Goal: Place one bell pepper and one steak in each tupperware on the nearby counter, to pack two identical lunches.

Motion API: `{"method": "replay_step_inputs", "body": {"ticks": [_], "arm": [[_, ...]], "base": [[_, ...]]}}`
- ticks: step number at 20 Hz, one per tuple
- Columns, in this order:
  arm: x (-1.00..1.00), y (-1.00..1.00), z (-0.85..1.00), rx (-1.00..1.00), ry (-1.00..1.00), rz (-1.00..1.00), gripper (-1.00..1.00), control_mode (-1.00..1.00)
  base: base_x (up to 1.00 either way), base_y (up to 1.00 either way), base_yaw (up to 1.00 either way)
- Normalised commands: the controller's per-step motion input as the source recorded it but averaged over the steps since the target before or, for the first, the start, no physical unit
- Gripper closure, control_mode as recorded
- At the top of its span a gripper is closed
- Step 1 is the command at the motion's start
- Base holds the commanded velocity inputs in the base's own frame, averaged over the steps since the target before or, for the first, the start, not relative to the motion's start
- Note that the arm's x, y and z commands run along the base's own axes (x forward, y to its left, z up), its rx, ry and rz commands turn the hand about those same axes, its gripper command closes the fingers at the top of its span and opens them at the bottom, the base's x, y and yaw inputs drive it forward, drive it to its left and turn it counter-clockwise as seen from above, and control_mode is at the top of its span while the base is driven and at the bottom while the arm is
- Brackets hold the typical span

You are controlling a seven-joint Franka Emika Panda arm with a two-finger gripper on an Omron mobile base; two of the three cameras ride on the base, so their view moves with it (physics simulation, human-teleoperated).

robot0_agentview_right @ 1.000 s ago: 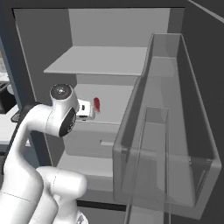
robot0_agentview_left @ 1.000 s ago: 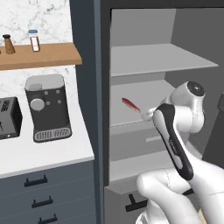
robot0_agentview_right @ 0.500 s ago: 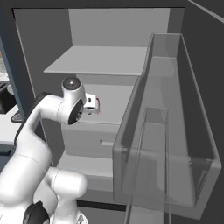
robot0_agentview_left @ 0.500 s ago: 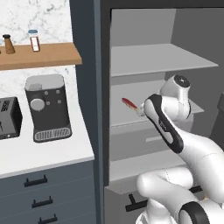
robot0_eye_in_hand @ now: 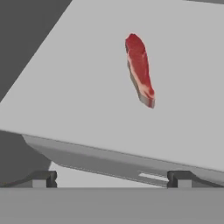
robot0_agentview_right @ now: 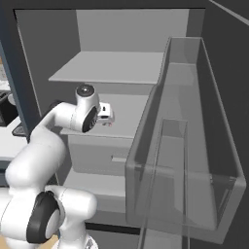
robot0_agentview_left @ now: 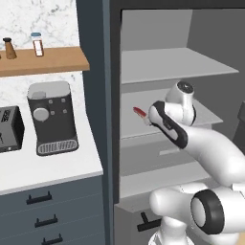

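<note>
One steak (robot0_eye_in_hand: 140, 70), a red slab with a pale fatty edge, lies alone on the grey middle shelf (robot0_eye_in_hand: 87, 87) of the open fridge, right of the counter (robot0_agentview_left: 48, 170) carrying a toaster (robot0_agentview_left: 9, 136) and coffee machine (robot0_agentview_left: 51, 117). In the hand view its long axis runs away from the gripper (robot0_eye_in_hand: 111, 178), whose jaws stand wide, short of the shelf's front edge, holding nothing.

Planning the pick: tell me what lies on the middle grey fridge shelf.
A single red raw steak lies on the middle grey fridge shelf, apart from the open gripper. In the left base view the white arm covers much of that shelf.
</note>
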Motion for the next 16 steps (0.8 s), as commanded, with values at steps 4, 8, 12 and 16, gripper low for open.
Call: {"method": "replay_step_inputs", "body": {"ticks": [4,8,12,16], "arm": [[0.47,-0.01,-0.16,-0.01,0.00,0.00,-1.00,-1.00],[0.51,-0.04,-0.24,-0.01,0.00,0.00,-1.00,-1.00],[0.46,-0.07,-0.29,-0.03,0.00,0.00,-1.00,-1.00],[0.42,-0.02,-0.29,-0.03,0.00,0.00,-1.00,-1.00]], "base": [[0.00,0.00,0.00],[0.00,0.00,0.00],[0.00,0.00,0.00],[0.00,0.00,0.00]]}}
